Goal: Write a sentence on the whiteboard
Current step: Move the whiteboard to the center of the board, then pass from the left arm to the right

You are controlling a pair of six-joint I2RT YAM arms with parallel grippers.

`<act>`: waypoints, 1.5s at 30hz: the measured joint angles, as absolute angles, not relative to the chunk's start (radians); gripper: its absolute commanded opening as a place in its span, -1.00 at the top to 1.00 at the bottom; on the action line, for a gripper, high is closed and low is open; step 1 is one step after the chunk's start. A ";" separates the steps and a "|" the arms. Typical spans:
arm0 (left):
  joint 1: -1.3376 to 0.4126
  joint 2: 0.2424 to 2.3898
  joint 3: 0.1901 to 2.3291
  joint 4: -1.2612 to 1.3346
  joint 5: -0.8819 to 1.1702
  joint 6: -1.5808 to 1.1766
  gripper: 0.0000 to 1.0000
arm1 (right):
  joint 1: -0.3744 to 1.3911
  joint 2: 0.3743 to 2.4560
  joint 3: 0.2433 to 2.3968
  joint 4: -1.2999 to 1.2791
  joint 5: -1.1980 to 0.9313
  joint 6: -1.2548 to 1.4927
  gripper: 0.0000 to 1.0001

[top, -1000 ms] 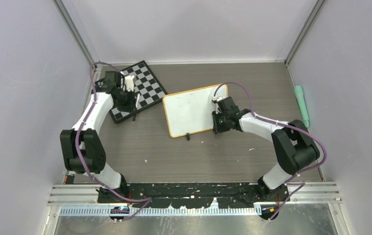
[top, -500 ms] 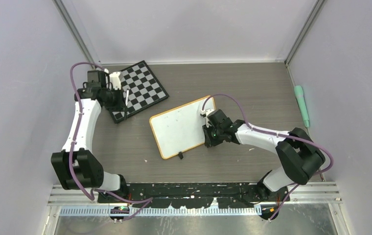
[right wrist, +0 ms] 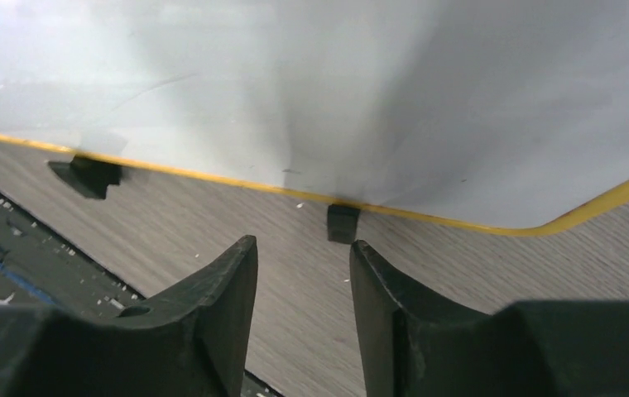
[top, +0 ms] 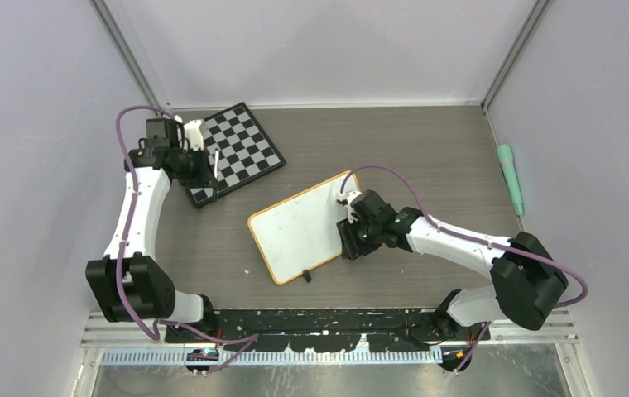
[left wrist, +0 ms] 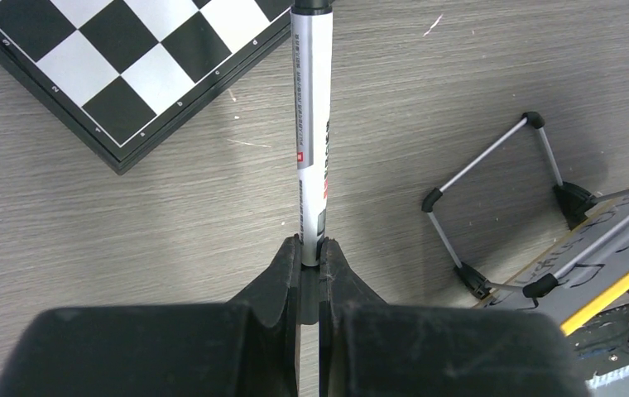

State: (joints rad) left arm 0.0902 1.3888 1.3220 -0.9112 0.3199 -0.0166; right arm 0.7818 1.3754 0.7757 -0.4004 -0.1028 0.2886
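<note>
Whiteboard (top: 299, 236) nearer (right arm (top: 452, 240) outstretched)

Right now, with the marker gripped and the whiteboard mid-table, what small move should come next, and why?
Probably swing the left hand toward the whiteboard. It is shut on the marker but hangs by the chessboard, apart from the whiteboard, whose face looks blank from above. The right hand sits open at its right edge.

Top external: high behind the bases, looking down on the whole table (top: 427, 149).
Left wrist: close, along its marker (left wrist: 312, 124); shares the chessboard (left wrist: 88, 58) with top.
Right wrist: closest; shares the whiteboard (right wrist: 377, 83) with top.
</note>
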 measured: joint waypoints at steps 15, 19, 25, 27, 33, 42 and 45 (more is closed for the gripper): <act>0.006 1.431 1.552 -0.978 0.516 0.060 1.00 | 0.634 1.261 1.147 -0.738 -0.522 0.055 -0.98; -0.154 1.443 1.669 -1.032 0.553 0.139 1.00 | 0.446 1.201 1.234 -0.728 -0.618 0.121 -0.99; -0.328 1.443 1.730 -1.128 0.593 0.273 1.00 | 0.340 1.188 1.320 -0.768 -0.714 0.170 -0.84; -0.384 1.443 1.730 -1.162 0.590 0.311 1.00 | 0.340 1.215 1.381 -0.796 -0.733 0.196 -0.84; -0.584 1.443 1.702 -1.213 0.532 0.416 1.00 | 0.347 1.222 1.365 -0.783 -0.810 0.322 -0.71; -0.727 1.471 1.703 -1.251 0.454 0.488 1.00 | 0.442 1.319 1.363 -0.793 -0.909 0.397 -0.40; -0.759 1.503 1.716 -1.256 0.423 0.503 1.00 | 0.466 1.338 1.363 -0.787 -0.911 0.412 -0.30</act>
State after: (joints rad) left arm -0.7589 1.5032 1.7157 -1.2556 0.4229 0.5034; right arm 0.4664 1.3380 1.3628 -0.7868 -0.9112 0.4118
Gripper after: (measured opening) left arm 0.043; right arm 0.695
